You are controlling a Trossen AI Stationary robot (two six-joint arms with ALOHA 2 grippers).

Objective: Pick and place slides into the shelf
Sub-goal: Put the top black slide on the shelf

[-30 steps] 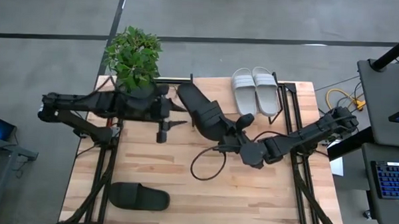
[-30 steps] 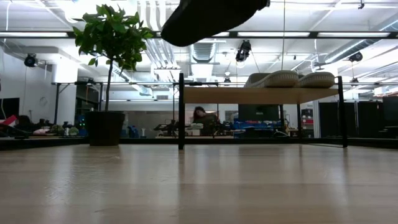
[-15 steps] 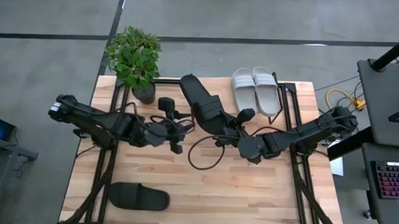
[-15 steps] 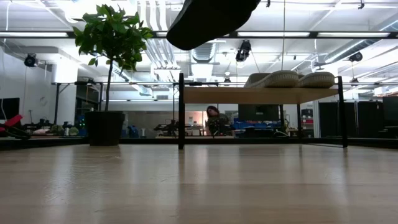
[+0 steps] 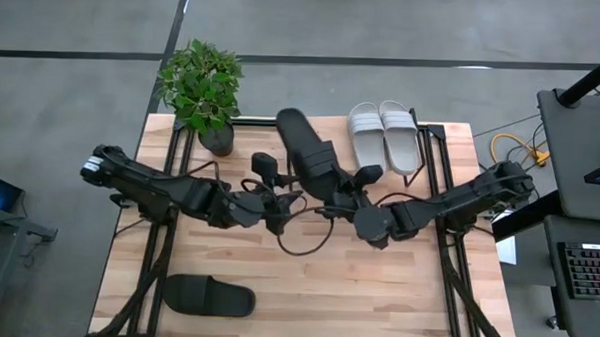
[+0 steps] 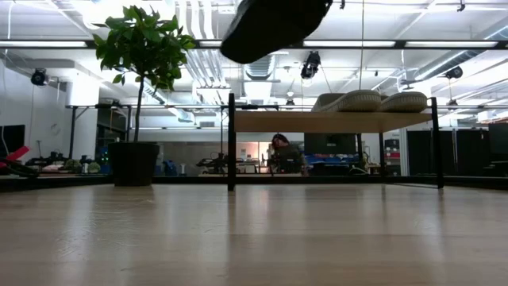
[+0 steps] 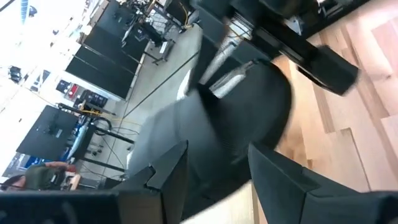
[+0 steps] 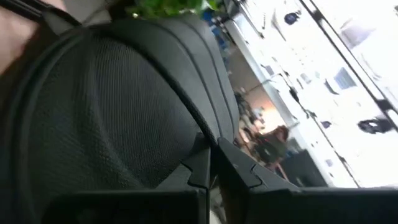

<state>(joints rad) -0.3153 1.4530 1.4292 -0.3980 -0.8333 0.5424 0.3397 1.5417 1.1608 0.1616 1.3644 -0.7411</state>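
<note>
High view: right gripper (image 5: pixel 347 195) clamped shut on black slide (image 5: pixel 306 155) held aloft beside grey slides (image 5: pixel 383 134) on shelf (image 5: pixel 433 153), left gripper (image 5: pixel 276 210) part-open, holding nothing; low view: slide airborne above shelf.

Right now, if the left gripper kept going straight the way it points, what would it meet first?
Most likely the black slide held up by the right gripper. The left gripper stands open and points at it; the left wrist view shows it just beyond the fingers, though depth is unclear.
</note>
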